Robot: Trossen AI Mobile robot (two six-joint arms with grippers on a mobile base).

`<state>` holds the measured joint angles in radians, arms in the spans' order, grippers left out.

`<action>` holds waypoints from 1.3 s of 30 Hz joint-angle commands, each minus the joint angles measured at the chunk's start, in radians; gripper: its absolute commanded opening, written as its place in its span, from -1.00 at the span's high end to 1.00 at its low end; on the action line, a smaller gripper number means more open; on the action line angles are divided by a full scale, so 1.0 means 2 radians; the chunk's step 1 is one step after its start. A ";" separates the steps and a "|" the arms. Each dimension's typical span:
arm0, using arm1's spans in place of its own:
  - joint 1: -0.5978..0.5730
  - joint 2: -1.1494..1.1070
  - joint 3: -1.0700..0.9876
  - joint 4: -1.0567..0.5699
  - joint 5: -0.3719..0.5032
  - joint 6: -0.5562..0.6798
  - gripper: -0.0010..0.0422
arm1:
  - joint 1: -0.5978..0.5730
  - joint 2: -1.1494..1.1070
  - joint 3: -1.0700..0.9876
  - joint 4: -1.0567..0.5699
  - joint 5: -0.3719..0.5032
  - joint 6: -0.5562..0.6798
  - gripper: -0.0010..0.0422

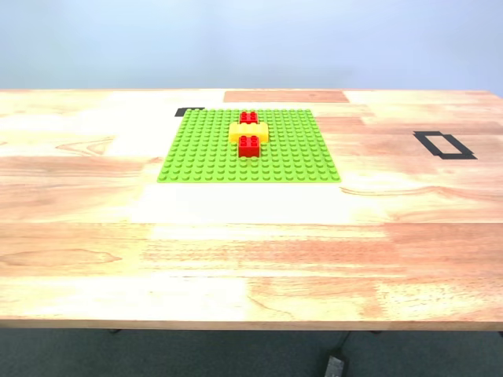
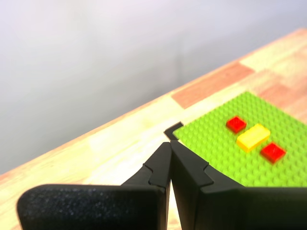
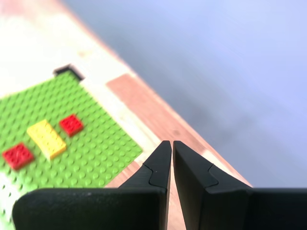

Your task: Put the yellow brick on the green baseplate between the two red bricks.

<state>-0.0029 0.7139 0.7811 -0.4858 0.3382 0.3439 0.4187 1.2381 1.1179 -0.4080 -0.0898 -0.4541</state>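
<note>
The green baseplate (image 1: 204, 153) lies flat on the wooden table toward its far side. The yellow brick (image 1: 248, 131) sits on the plate between the two red bricks, one on the far side (image 1: 248, 118) and one on the near side (image 1: 249, 146), touching neither. In the first wrist view the baseplate (image 2: 225, 148), yellow brick (image 2: 253, 137) and red bricks (image 2: 236, 124) (image 2: 273, 152) show well beyond my first gripper (image 2: 171, 143), which is shut and empty. In the second wrist view the yellow brick (image 3: 46, 139) lies far from my second gripper (image 3: 171, 143), also shut and empty. Neither arm shows in the exterior view.
A black tape rectangle (image 1: 444, 144) marks the table at the exterior view's right. A black tape corner (image 1: 189, 111) sits at the plate's far corner. A blue-grey wall stands behind the table. A cable and dark block (image 1: 334, 366) lie on the floor below the near edge.
</note>
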 commanded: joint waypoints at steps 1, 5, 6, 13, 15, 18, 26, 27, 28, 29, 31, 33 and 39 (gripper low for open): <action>0.000 -0.009 -0.028 0.048 0.000 -0.018 0.96 | -0.030 -0.078 -0.093 0.068 -0.001 0.047 0.92; 0.000 -0.035 -0.083 0.110 0.000 -0.026 0.96 | -0.068 -0.182 -0.194 0.118 -0.001 0.123 0.92; 0.000 -0.043 -0.097 0.125 0.000 -0.038 0.96 | -0.076 -0.204 -0.214 0.127 -0.001 0.139 0.92; 0.000 -0.115 -0.198 0.225 -0.046 -0.109 0.96 | -0.113 -0.350 -0.324 0.170 0.056 0.203 0.92; 0.000 -0.136 -0.220 0.240 -0.064 -0.113 0.96 | -0.117 -0.379 -0.348 0.180 0.062 0.198 0.92; 0.000 -0.167 -0.248 0.252 -0.064 -0.121 0.96 | -0.118 -0.414 -0.381 0.184 0.062 0.207 0.94; 0.000 -0.233 -0.307 0.247 -0.088 -0.139 0.96 | -0.118 -0.504 -0.463 0.208 0.110 0.242 0.96; 0.000 -0.241 -0.313 0.247 -0.095 -0.138 0.96 | -0.118 -0.516 -0.471 0.208 0.115 0.241 0.96; 0.000 -0.249 -0.320 0.248 -0.102 -0.139 0.96 | -0.118 -0.527 -0.479 0.208 0.115 0.239 0.96; 0.000 -0.256 -0.326 0.250 -0.104 -0.138 0.96 | -0.118 -0.537 -0.485 0.207 0.115 0.238 0.96; 0.000 -0.269 -0.334 0.247 -0.104 -0.138 0.96 | -0.118 -0.558 -0.496 0.208 0.115 0.238 0.96; 0.000 -0.282 -0.344 0.251 -0.100 -0.136 0.96 | -0.119 -0.579 -0.509 0.208 0.115 0.234 0.96; 0.000 -0.319 -0.372 0.268 -0.103 -0.139 0.96 | -0.120 -0.618 -0.538 0.196 0.150 0.249 0.96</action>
<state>-0.0025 0.0875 0.0406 0.0502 0.1349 0.0673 0.1791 0.0006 0.0463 -0.0208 0.1921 0.0387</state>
